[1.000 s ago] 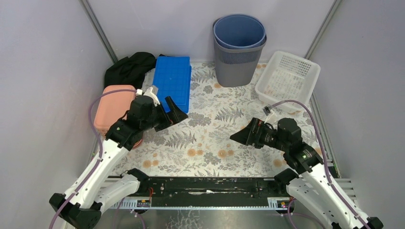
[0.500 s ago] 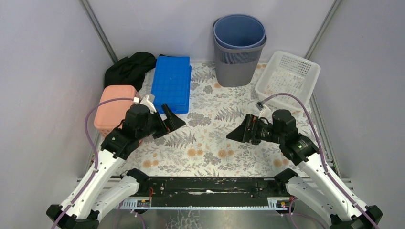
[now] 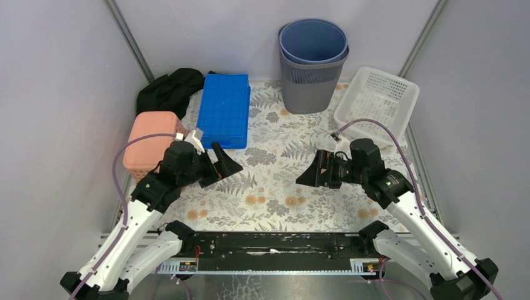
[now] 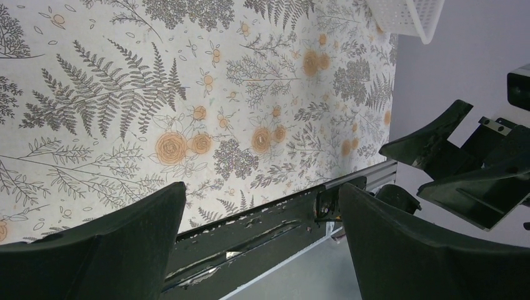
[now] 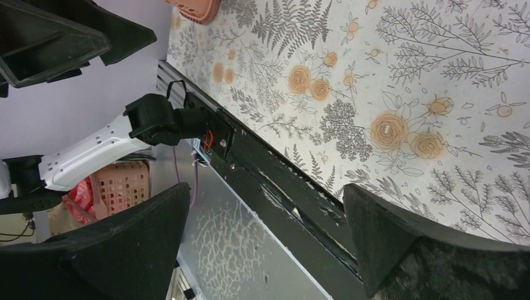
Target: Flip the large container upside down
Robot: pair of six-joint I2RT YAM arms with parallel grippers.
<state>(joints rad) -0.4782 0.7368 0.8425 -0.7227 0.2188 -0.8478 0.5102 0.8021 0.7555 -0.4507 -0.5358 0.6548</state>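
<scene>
The large container, a flat blue rectangular box, lies at the back left of the floral mat with a ribbed grid face up. My left gripper hangs just in front of its near edge, apart from it, open and empty. My right gripper hovers over the middle right of the mat, also open and empty, and the two grippers point at each other. In the left wrist view the left gripper shows only mat and the black base rail between its jaws. The right gripper likewise holds nothing.
A grey bin with a blue bin nested in it stands at the back. A white basket sits at the back right, a pink basket at the left, and black cloth behind it. Walls close in both sides.
My left gripper has drawn back toward the near edge, away from the blue container, uncovering more of the pink basket. The right gripper turned slightly in place. Both stayed open.
</scene>
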